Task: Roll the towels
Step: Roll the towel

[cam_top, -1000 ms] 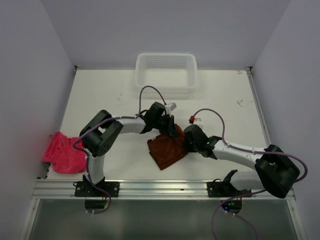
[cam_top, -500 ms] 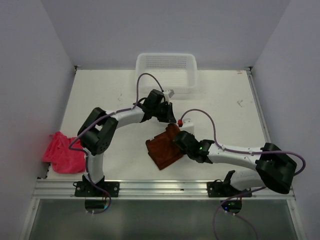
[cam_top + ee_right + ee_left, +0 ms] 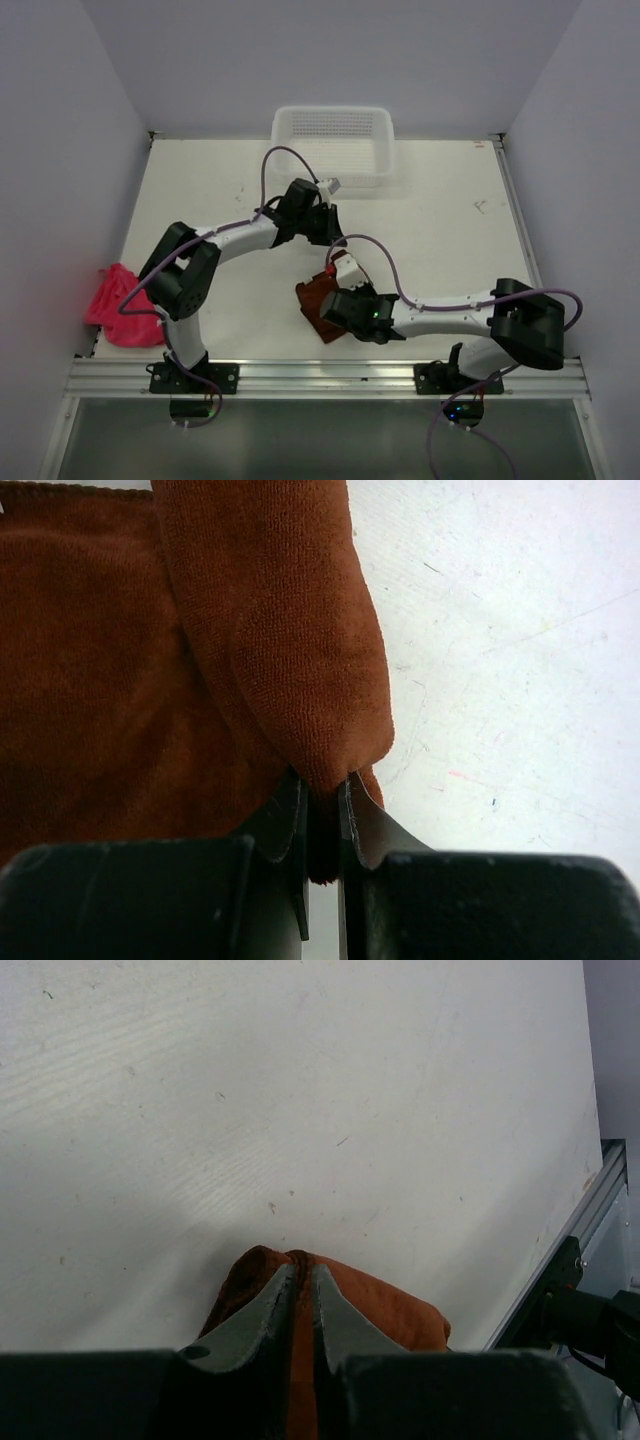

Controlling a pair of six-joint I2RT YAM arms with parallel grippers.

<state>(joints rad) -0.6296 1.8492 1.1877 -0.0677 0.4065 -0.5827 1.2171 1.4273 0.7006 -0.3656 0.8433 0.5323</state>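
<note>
The rust-brown towel [image 3: 312, 308] lies bunched near the table's front middle. My right gripper [image 3: 336, 297] sits over it, and in the right wrist view the right gripper [image 3: 322, 780] is shut on a raised fold of the rust-brown towel [image 3: 280, 630]. In the left wrist view my left gripper [image 3: 300, 1260] is nearly closed, and the rust-brown towel [image 3: 390, 1305] fills the slit and drapes off both sides. From above, the left gripper [image 3: 333, 238] stands just beyond the towel. The pink towel [image 3: 125, 305] lies crumpled at the table's left edge.
A white mesh basket [image 3: 333, 112] stands at the back middle. The white table [image 3: 450, 230] is walled on three sides. An aluminium rail [image 3: 330, 377] runs along the near edge. Purple cables loop above both wrists.
The right gripper slid left onto the rust-brown towel and closed on a fold. The left gripper drew back toward the basket. The towel now looks narrower and more bunched.
</note>
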